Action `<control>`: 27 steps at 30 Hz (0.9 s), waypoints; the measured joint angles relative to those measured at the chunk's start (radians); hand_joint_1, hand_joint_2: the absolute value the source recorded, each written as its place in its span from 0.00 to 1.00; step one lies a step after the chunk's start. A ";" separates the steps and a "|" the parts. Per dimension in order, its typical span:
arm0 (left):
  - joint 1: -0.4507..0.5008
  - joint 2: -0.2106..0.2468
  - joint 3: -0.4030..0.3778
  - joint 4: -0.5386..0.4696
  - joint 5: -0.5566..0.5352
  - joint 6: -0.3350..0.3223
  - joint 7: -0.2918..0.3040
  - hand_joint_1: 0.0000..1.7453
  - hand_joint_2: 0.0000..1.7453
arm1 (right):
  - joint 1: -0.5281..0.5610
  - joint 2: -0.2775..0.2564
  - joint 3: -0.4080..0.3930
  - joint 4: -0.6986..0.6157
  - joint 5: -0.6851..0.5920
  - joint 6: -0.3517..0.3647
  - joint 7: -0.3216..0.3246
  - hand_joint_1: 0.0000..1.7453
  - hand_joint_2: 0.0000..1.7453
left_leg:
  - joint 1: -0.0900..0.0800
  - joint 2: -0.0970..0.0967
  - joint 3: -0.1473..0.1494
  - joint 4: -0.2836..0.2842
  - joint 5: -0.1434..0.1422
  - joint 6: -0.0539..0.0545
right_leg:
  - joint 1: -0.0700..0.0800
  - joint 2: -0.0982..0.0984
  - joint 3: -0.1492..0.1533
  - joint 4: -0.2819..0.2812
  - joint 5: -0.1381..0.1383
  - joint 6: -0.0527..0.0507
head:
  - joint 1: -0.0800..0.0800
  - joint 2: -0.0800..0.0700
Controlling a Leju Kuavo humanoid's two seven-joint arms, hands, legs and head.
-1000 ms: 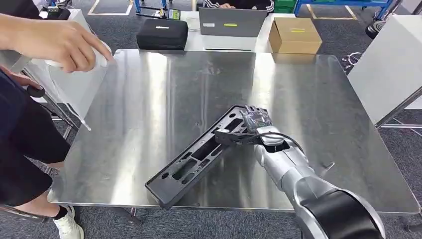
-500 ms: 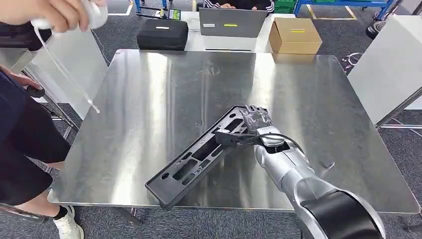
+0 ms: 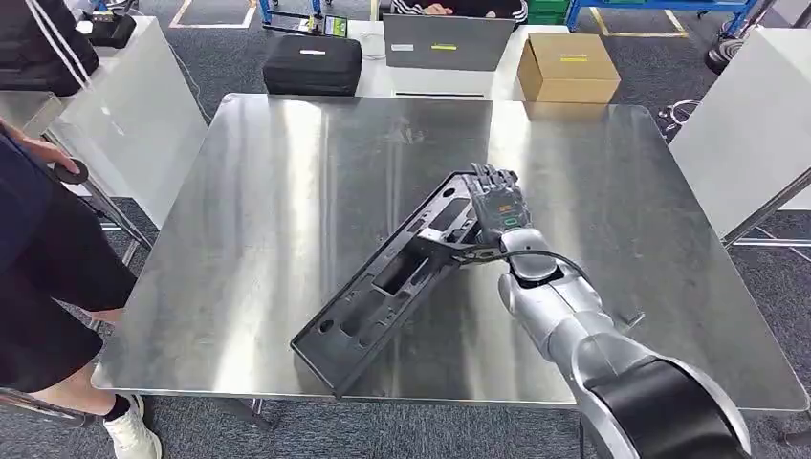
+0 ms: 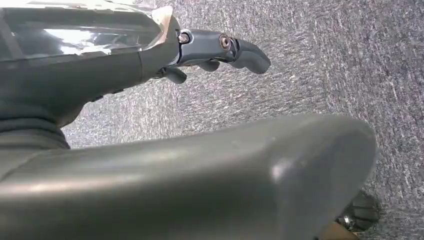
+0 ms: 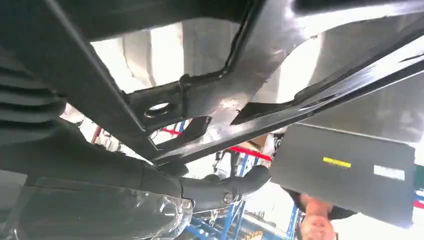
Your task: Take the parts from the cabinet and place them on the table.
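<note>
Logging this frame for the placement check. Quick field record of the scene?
part: long black moulded part, lies diagonally on the table, far end in the hand
right hand: grips the part's far end
left hand: holds nothing, fingers apart, carpet behind it
table: bare steel
beyond table: black case, laptop, cardboard box
person: stands at the table's left edge

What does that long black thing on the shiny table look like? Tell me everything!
The long black part looks like molded plastic, a narrow tray shape with raised edges, cut-out holes and hollow pockets along it. It lies slantwise on the shiny metal table, one end near the front edge, the other toward the middle. The robot's right hand holds that far end, which looks tipped up a little. The right wrist view shows its holes and ribs up close.
</note>
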 joint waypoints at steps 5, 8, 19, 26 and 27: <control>0.000 -0.001 0.000 0.000 0.006 0.003 -0.001 0.00 0.00 | -0.006 -0.001 -0.016 0.000 -0.076 -0.046 -0.051 0.00 0.00 | 0.000 0.000 -0.001 0.000 0.000 0.000 | 0.000 0.000 0.000 0.000 0.000 0.000 | 0.000 0.000; 0.000 -0.001 0.000 0.000 0.010 -0.004 -0.008 0.00 0.00 | -0.024 0.000 -0.060 0.000 -0.186 0.015 -0.118 0.00 0.00 | 0.000 0.000 -0.002 0.000 0.000 0.000 | 0.000 0.000 0.000 0.000 0.000 0.000 | 0.000 0.000; 0.000 0.019 0.000 0.000 0.018 -0.058 -0.057 0.00 1.00 | -0.117 0.041 -0.294 -0.025 -0.462 0.087 -0.249 0.00 0.00 | 0.000 0.000 -0.003 0.000 0.000 0.000 | 0.000 0.000 -0.002 0.000 0.000 0.000 | 0.000 0.000; 0.000 0.022 0.000 0.000 0.019 -0.058 -0.057 0.00 1.00 | -0.132 0.048 -0.327 -0.027 -0.490 0.096 -0.261 0.00 0.00 | 0.000 0.000 -0.003 0.000 0.000 0.000 | 0.000 0.000 -0.002 0.000 0.000 0.000 | 0.000 0.000; 0.000 0.022 0.000 0.000 0.019 -0.058 -0.057 0.00 1.00 | -0.132 0.048 -0.327 -0.027 -0.491 0.097 -0.261 0.00 0.00 | 0.000 0.000 -0.003 0.000 0.000 0.000 | 0.000 0.000 -0.002 0.000 0.000 0.000 | 0.000 0.000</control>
